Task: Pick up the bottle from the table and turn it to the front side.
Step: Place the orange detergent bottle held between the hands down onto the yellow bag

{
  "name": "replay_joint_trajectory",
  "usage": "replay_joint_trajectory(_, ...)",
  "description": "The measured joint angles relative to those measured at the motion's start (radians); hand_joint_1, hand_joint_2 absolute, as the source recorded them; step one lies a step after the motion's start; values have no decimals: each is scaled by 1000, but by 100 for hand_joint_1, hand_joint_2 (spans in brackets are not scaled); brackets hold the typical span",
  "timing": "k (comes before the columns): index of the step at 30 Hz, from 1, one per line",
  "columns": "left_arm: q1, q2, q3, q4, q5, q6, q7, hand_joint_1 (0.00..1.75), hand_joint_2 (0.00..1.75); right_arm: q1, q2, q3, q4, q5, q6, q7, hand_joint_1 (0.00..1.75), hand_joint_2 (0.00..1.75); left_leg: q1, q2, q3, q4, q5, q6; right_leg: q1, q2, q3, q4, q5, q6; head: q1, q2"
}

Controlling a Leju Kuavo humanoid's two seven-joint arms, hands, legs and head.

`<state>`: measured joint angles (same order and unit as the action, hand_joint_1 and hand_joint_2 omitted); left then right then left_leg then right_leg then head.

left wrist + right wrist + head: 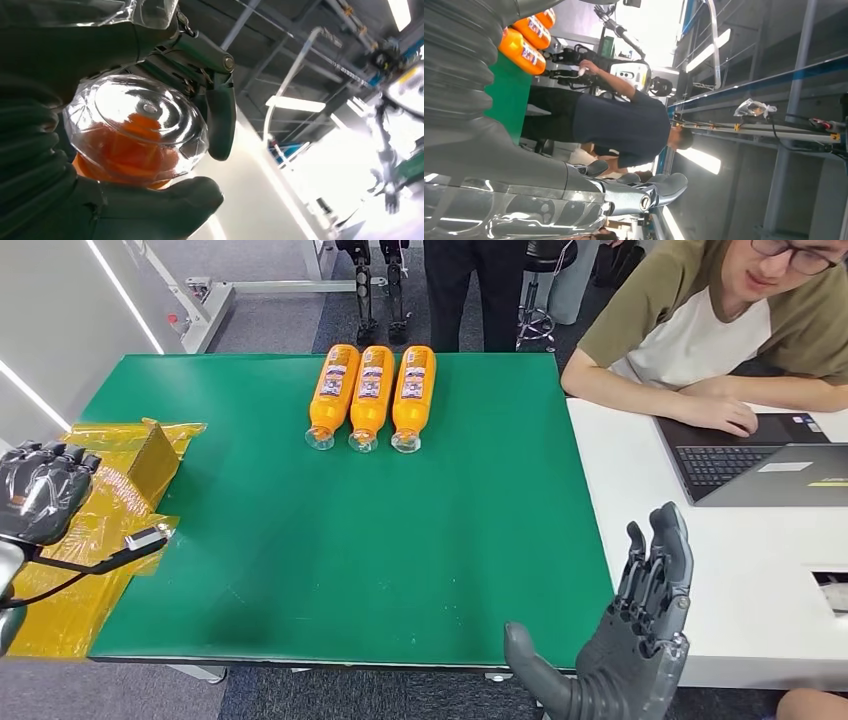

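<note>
Now your left hand (65,165) grips an orange bottle (135,132) off the tabletop's (400,540) left edge; right hand (635,640) hovers, fingers (665,550) apart, near its front-right corner.

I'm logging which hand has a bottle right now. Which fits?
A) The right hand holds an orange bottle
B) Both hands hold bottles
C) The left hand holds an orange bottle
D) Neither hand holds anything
C: in the left wrist view the left hand wraps an orange bottle, while the right hand is open and empty.
</note>
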<state>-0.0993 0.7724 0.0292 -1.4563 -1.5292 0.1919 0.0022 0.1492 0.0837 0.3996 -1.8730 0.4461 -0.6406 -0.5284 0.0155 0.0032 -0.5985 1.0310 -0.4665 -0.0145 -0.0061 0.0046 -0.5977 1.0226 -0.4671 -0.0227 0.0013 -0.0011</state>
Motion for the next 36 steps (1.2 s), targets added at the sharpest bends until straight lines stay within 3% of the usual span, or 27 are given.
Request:
replay_joint_trajectory(7, -49, 25, -8, 75, -9, -78, -108, 175, 175, 0, 5, -6, -1, -27, 15, -19, 0, 175, 0, -1, 0, 0, 0, 0, 0, -1, 0, 0, 0, 0, 0, 0)
replay_joint_trajectory(14, -273, -4, -214, 338, -9, -89, -223, 175, 175, -19, 13, -6, -1, -31, 17, -12, 0, 175, 0, -2, 0, 0, 2, -1, 0, -2, 0, 0, 1, 0, 0, 0)
replay_joint_trajectory(18, -450, -70, -380, 539, 21, -93, -311, 175, 175, -27, 17, -6, -1, -20, 5, 2, 0, 175, 0, -4, 0, 1, 3, -1, 0, -4, 1, 0, 2, 0, 0, 0)
replay_joint_trajectory(25, -711, -258, -601, 826, 64, -153, -392, 175, 175, -31, 18, -5, -2, -17, -25, 4, 0, 175, -1, -6, -1, 2, 4, 0, -1, -6, 1, 0, 4, 2, 0, 0)
replay_joint_trajectory(30, -794, -356, -684, 939, 69, -174, -399, 175, 175, -53, 26, -5, -2, -2, -39, 13, 0, 175, -1, -5, -1, 2, 4, 0, -1, -5, 1, 0, 4, 2, 0, 0)
replay_joint_trajectory(36, -839, -408, -724, 1008, 80, -227, -390, 175, 175, -59, 31, -7, -3, 12, -52, 25, 0, 175, -1, -5, -1, 2, 4, 0, -1, -5, 1, 0, 4, 2, 0, 0)
